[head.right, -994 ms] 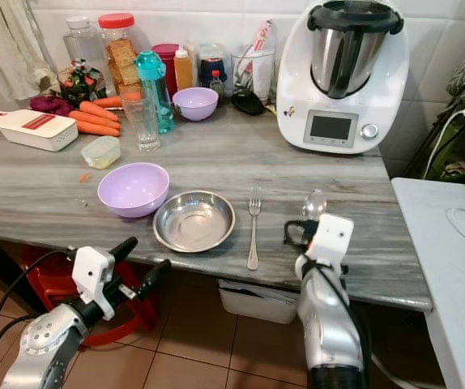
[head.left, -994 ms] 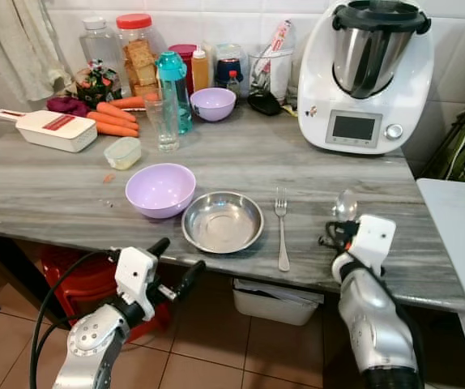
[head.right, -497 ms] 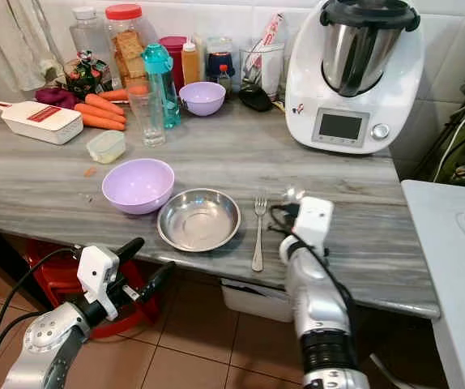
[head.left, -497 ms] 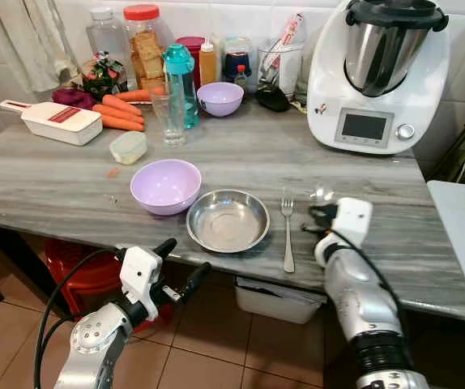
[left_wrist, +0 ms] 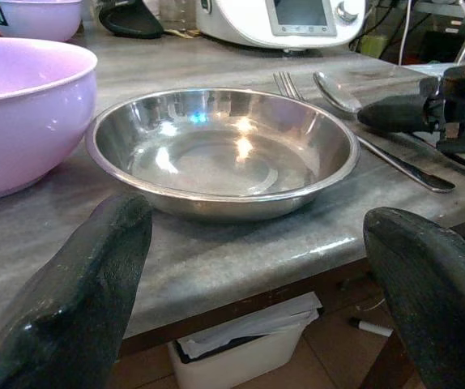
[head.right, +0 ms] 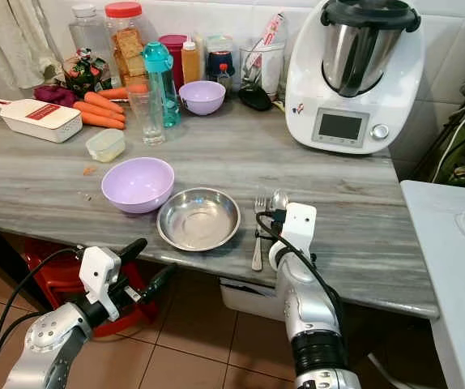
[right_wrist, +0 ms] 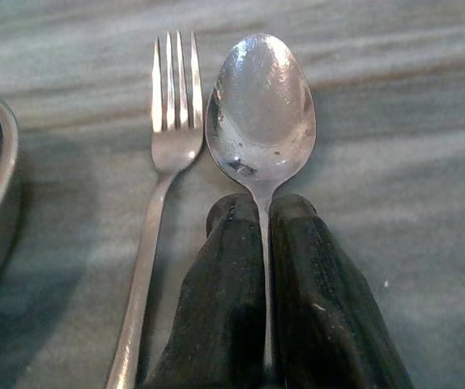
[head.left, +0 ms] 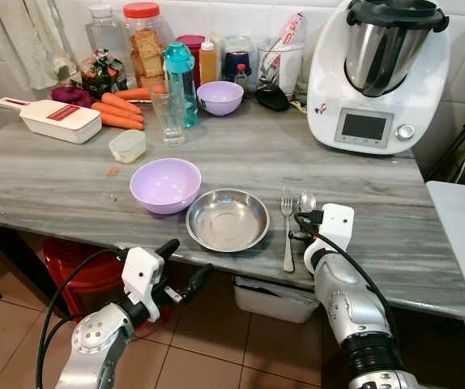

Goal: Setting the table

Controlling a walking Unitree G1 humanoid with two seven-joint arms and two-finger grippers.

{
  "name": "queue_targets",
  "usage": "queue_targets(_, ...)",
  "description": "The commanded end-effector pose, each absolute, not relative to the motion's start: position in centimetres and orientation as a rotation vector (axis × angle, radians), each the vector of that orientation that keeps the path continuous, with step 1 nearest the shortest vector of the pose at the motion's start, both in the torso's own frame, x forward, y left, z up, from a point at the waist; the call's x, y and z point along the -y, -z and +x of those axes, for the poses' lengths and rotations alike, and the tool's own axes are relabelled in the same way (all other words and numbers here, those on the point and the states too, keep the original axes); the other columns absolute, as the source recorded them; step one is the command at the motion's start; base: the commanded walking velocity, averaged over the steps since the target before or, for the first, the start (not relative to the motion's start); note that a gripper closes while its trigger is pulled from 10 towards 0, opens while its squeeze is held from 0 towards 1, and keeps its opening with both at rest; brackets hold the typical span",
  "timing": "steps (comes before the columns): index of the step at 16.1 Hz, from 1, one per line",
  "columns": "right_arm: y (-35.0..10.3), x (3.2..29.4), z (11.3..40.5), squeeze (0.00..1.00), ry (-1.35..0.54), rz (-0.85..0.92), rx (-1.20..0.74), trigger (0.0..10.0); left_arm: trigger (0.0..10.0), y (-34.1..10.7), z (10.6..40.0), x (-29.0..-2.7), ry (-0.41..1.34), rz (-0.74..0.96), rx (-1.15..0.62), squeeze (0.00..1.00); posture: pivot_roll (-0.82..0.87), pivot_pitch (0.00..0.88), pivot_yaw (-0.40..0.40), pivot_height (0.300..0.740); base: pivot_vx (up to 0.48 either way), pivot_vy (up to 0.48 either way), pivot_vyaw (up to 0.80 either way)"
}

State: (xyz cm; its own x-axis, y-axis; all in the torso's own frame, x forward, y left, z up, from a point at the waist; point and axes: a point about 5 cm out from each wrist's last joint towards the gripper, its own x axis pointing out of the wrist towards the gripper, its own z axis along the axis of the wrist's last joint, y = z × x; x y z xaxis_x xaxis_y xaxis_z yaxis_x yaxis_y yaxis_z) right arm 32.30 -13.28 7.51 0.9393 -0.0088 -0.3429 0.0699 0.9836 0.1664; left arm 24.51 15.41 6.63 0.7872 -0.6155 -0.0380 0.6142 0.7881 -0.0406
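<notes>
On the grey countertop (head.left: 70, 190) a steel plate (head.left: 227, 220) sits near the front edge, with a purple bowl (head.left: 165, 185) to its left. A fork (head.left: 287, 235) lies just right of the plate. My right gripper (head.left: 299, 225) is shut on the handle of a spoon (right_wrist: 261, 105), held parallel to the fork (right_wrist: 172, 121) on its right side, low at the countertop. The left gripper (head.left: 180, 271) hangs open slightly above and just in front of the counter's front edge, facing the plate (left_wrist: 220, 150).
A white food processor (head.left: 376, 73) stands at the back right. Along the back are a small purple bowl (head.left: 220, 97), a glass (head.left: 168, 117), a teal bottle (head.left: 180, 81), jars, carrots (head.left: 119, 113) and a white slicer (head.left: 50, 119). A white bin (head.left: 273, 300) sits under the counter.
My right gripper has carried the spoon leftward and down, from well right of the fork to right beside it. The left arm has barely moved.
</notes>
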Motion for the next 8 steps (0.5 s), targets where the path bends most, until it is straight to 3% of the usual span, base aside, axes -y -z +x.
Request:
queue_targets(1,-7.35,13.1,32.22,0.0,0.041,0.175,-0.363,10.0,10.0,-6.82,24.73,-15.21,0.679,-0.022,-0.051,0.0,-0.06,0.0,0.007,0.74,0.0,0.0,0.0)
queue_targets(8,-7.1,13.28,32.2,0.0,0.055,0.17,-0.363,10.0,10.0,-7.09,24.74,-14.5,0.716,-0.037,-0.046,0.0,-0.06,0.0,0.009,0.74,0.0,0.0,0.0)
